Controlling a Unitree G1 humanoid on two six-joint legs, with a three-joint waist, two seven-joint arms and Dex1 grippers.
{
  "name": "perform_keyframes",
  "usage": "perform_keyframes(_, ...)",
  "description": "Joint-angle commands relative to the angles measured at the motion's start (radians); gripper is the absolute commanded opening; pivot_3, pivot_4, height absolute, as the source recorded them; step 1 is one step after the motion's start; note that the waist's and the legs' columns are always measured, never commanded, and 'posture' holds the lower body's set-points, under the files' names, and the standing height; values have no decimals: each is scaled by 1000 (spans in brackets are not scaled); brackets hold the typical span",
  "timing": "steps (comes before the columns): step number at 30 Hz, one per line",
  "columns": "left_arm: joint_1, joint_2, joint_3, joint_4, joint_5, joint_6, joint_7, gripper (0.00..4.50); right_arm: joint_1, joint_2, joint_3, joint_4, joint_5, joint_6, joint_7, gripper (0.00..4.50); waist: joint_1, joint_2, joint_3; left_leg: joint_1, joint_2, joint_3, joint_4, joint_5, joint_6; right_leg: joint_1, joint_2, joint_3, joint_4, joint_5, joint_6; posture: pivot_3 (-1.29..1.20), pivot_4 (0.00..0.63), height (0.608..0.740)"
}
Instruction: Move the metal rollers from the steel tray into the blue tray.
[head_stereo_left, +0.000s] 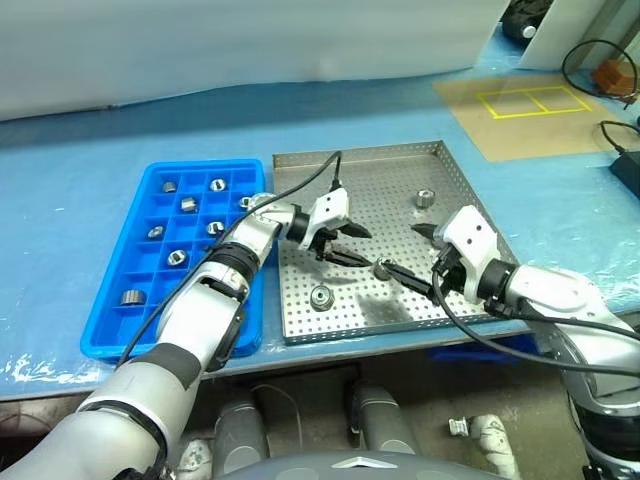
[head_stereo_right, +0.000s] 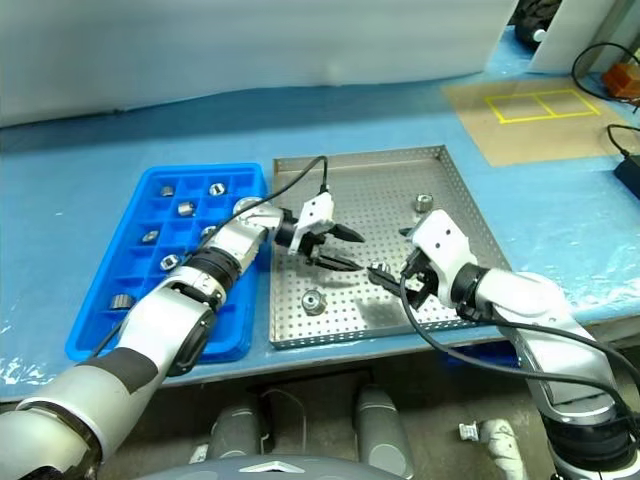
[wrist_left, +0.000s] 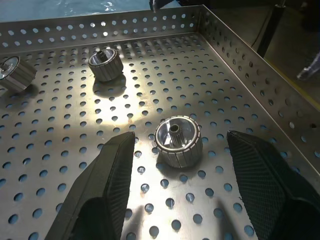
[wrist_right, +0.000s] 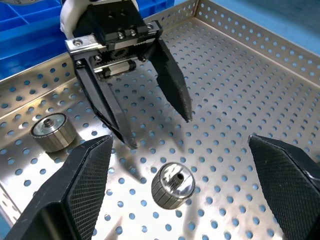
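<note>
Four metal rollers (head_stereo_left: 381, 268) lie loose on the perforated floor of the steel tray (head_stereo_left: 400, 152), and we see both of our grippers hanging over that tray, pointed toward each other. Our left gripper (head_stereo_left: 349, 245) has its two black fingers spread apart with nothing between them; in its wrist view one roller (wrist_left: 177, 141) stands on the holes right in the gap ahead of the fingertips, touched by neither. Our right gripper (head_stereo_left: 417, 257) is spread wide as well and empty; its wrist view shows that same roller (wrist_right: 173, 184) lying between its two fingers and just short of the tips of the left gripper (wrist_right: 159, 131) facing it. A second roller (head_stereo_left: 322, 296) sits on the tray floor below and nearer us than the left gripper's fingers, well apart from the right one. A third roller (head_stereo_left: 424, 198) rests farther up the tray, beyond the right gripper and clear of both. Beside the left arm, on the side away from the right gripper, lies the blue tray (head_stereo_left: 110, 343), edge to edge with the steel one, with several rollers (head_stereo_left: 176, 257) already sitting in its square compartments.
</note>
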Motion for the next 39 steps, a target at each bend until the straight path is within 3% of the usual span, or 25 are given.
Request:
perform_keyframes(1, -26, -36, 12, 14, 7, -23, 6, 3080, 29, -3, -63, -88, 28, 32, -36, 4500, -11, 0, 0, 0, 0, 0, 1, 0, 1, 0, 0, 0, 0, 0, 0, -779, 150, 740)
perform_keyframes(10, -10, -95, 5, 63, 54, -35, 49, 3080, 79, -13, -100, -148, 65, 85, -83, 4500, -58, 0, 0, -1, -3, 1, 2, -2, 3, 0, -1, 2, -1, -4, 8, -811, 150, 740)
perform_keyframes(20, -10, -111, -9, 121, 138, -57, 203, 3080, 105, -17, -114, -171, 80, 104, -116, 4500, -106, 0, 0, -4, -5, 0, 5, -4, 7, 0, -3, -3, -3, -5, 10, -824, 150, 740)
perform_keyframes(33, 2, -99, -8, 136, 186, -57, 236, 3080, 92, -30, -93, -157, 92, 97, -131, 4500, -157, 0, 0, -11, -17, -2, 12, -11, 18, 1, -18, -8, -5, -7, 14, -804, 150, 740)
perform_keyframes(36, 3, -98, 3, 134, 173, -50, 209, 2495, 81, -32, -87, -149, 91, 95, -133, 4500, -166, 0, 0, -12, -18, -2, 14, -12, 19, 1, -19, -8, -5, -7, 14, -803, 150, 740)
perform_keyframes(39, -2, -101, 10, 135, 177, -40, 245, 1551, 76, -34, -83, -143, 89, 92, -132, 4500, -175, 0, 0, -13, -19, -2, 15, -12, 20, 2, -20, -8, -5, -7, 14, -794, 150, 740)
